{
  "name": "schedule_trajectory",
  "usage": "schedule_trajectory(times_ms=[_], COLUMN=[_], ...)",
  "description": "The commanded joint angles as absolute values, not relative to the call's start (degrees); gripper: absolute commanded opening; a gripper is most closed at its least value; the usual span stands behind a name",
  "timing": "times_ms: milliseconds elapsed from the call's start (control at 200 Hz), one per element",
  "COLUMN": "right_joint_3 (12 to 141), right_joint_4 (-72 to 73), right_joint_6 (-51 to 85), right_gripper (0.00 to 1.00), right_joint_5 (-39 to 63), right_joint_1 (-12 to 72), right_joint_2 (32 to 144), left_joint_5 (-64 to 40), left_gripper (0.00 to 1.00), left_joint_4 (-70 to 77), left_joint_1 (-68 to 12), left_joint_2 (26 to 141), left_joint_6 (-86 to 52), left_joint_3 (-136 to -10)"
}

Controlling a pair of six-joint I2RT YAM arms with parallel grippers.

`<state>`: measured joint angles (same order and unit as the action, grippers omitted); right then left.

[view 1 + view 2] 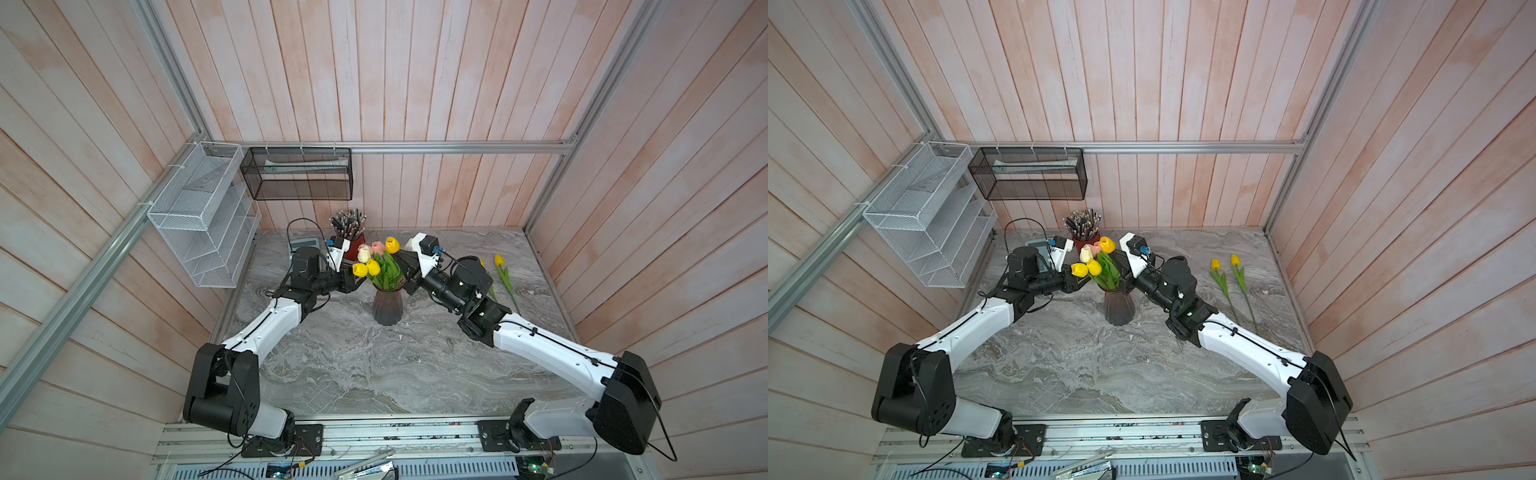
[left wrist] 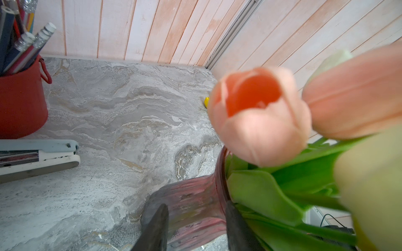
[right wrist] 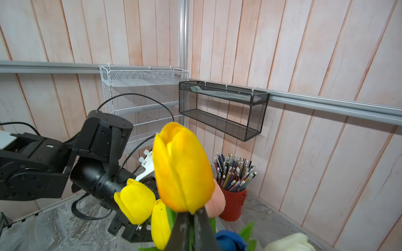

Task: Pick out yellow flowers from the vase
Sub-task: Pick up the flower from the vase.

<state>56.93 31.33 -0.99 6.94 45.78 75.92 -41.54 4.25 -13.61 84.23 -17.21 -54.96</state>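
**Bimanual cell, task partly done.** Nearest, the ribbed grey vase [image 1: 387, 308] was seen upright at the middle of the marble table [image 1: 332, 374]. Beside its rim stood the left gripper [image 2: 195, 206], part open. Three yellow tulips [image 1: 373, 266] were counted in the vase. The tallest, an orange-tinged tulip [image 3: 182, 169], was pinched on its stem just below the head by the closed right gripper [image 3: 191, 219], a grip made plain by the right wrist view alone. Extraction of a third flower was therefore judged to be in hand, with two more to follow. A blue tulip [image 3: 230, 241], low in the bunch, was disclosed by the same view only, while pink tulips [image 2: 258, 117] filled the left wrist view. Farther off, on the robot's right, two laid-out yellow tulips [image 1: 1215, 264] were found flat and side by side, well apart from the vase. In a top view all but a sliver of one was masked by the right arm [image 1: 461, 282]. Farthest, a red pencil cup [image 1: 355, 249] was set near the back wall.
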Motion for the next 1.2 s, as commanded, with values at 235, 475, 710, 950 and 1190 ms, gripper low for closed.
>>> schedule_trajectory(times_ms=[235, 475, 710, 950, 1190], right_joint_3=[56.9, 59.3, 62.7, 65.1, 69.7], right_joint_4=[33.3, 31.8, 27.8, 25.0, 16.0], right_joint_6=[0.7, 1.8, 2.7, 2.4, -1.0], right_gripper=[0.00, 0.00, 0.00, 0.00, 0.00], right_joint_5=[10.4, 12.1, 12.6, 12.0, 3.7], right_joint_1=[46.1, 46.1, 45.8, 45.5, 45.5], right_joint_2=[69.9, 65.3, 60.7, 56.2, 53.9], left_joint_5=[-41.8, -41.9, -41.9, -41.9, -41.7], left_gripper=[0.44, 0.44, 0.44, 0.44, 0.44], left_joint_4=[4.2, 4.2, 4.4, 4.5, 4.4], left_joint_1=[-13.4, -13.3, -13.3, -13.4, -13.3], left_joint_2=[85.0, 85.0, 84.9, 84.8, 84.6], left_joint_6=[-17.4, -17.4, -17.4, -17.6, -17.5], left_joint_3=[-56.7, -56.9, -56.9, -56.8, -56.7])
